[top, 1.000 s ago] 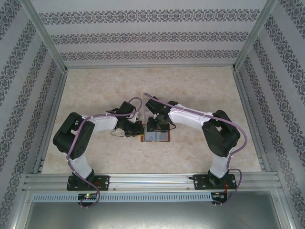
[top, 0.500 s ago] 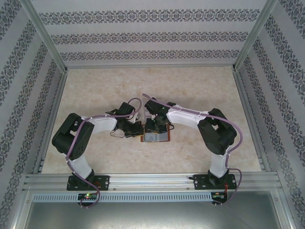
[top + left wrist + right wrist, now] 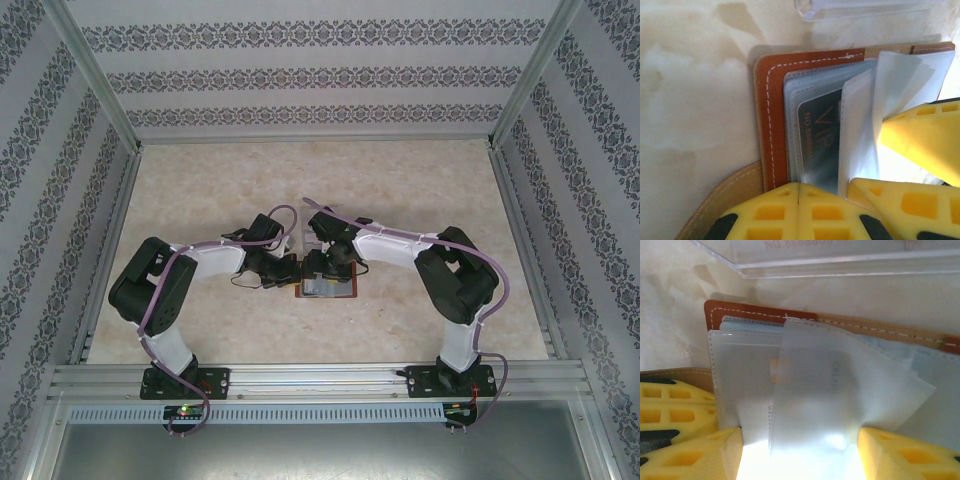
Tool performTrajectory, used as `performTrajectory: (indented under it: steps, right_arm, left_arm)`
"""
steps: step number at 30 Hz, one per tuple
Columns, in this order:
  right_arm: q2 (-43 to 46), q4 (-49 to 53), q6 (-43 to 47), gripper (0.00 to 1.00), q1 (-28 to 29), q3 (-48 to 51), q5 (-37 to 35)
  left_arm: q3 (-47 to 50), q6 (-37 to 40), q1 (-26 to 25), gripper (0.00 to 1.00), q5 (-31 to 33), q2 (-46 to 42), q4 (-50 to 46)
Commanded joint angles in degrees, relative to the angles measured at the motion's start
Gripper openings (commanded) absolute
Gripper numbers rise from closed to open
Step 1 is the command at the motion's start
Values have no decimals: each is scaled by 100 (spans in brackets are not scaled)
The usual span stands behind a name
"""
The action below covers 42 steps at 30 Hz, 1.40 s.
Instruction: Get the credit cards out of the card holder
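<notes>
one sleeve only: pinning card holder (image 3: pixel 771 125) with closed left gripper (image 3: pixel 798 212), setting open right gripper (image 3: pixel 800 437) astride sleeves (image 3: pixel 815 380), targeting dark credit card (image 3: pixel 817 135).

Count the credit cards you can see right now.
2. A dark VIP card sits in the card holder; a pale card with reddish numbers shows through the clear stand beyond it. The holder's cloudy sleeves may hide more.
</notes>
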<state>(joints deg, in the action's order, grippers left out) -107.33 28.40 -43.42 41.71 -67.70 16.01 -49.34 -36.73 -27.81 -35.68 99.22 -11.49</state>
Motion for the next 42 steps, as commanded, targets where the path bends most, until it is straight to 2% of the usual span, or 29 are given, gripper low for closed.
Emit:
performTrajectory:
  steps: [1,7,18,31,36,42]
  right_arm:
    - [111,-257,-66,66,-94,268,157]
    - [229,-509,-92,65,-162,479,249]
    - [340,-689,-68,39,-293,707,309]
    - [739,-433,17,17,-220,609,253]
    - [726,-415,-30,11,-111,532,309]
    - [757,-587,-158,9,16,455,435]
  left_arm:
    - [-71,9,-66,1,265,-160,-598]
    - [-191,-118,-69,1,289,-457,-642]
    - [-248,-291,-66,1,224,-593,-576]
    - [-411,-259,-67,1,206,-575,-639]
    - [-454,-237,-67,1,189,-533,-627]
    - [-416,-207,-71,1,176,-535,-620]
